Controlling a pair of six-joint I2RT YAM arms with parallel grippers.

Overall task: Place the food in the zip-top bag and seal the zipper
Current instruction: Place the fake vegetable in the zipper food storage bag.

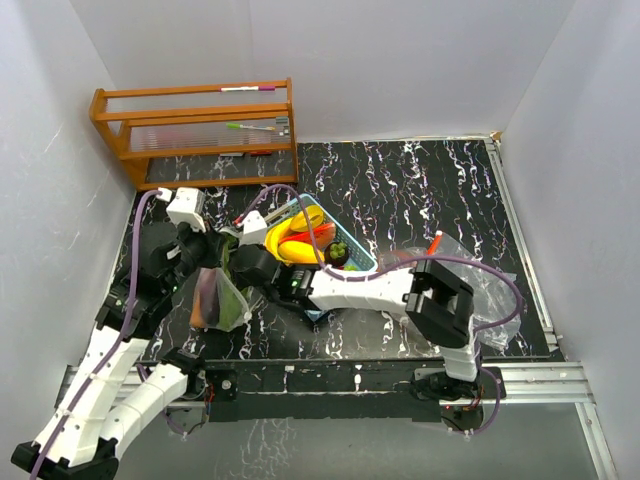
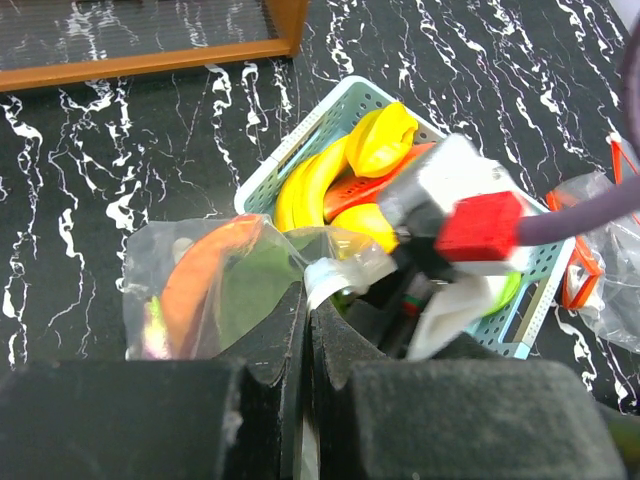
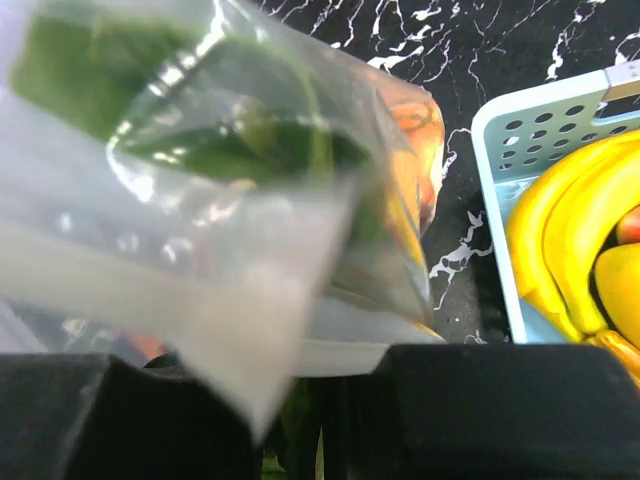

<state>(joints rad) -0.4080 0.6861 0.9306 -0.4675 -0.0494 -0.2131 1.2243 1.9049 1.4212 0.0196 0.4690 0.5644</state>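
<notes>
food (image 1: 292, 240): small toy fruit and vegetables, smooth glossy plastic. part of it lies in a basket (image 2: 285, 160), light-blue plastic with rows of punched holes, at the centre of the top view.
- curved yellow bananas (image 2: 305, 185), long axis running lower left to upper right in the left wrist view
- a rounded yellow mango (image 2: 385, 140) at their upper end
- a red-orange piece (image 2: 365, 188) just beside them

the rest sits inside the zip-top bag (image 1: 220, 298), left of the basket in the top view.
- an orange tapered piece (image 2: 195, 275), slanting lower left to upper right
- a green piece (image 3: 240, 150), blurred behind the film

zip-top bag: clear thin film, crinkled and shiny, held by the left gripper above the table (image 1: 420, 190), which is black with white marble veining. in the left wrist view its rim faces the basket and its body stretches toward the left edge of the frame.

left gripper (image 2: 307, 320): black padded fingers pressed together, with the bag's rim running into the seam between them.

right gripper (image 3: 325, 410): fingers nearly closed but opening, beside the bag's film and a white strip along its rim.

also present: a wooden shelf (image 1: 195, 125) at the upper left of the top view, and a second clear bag (image 1: 480, 285), crumpled, on the table at right.
</notes>
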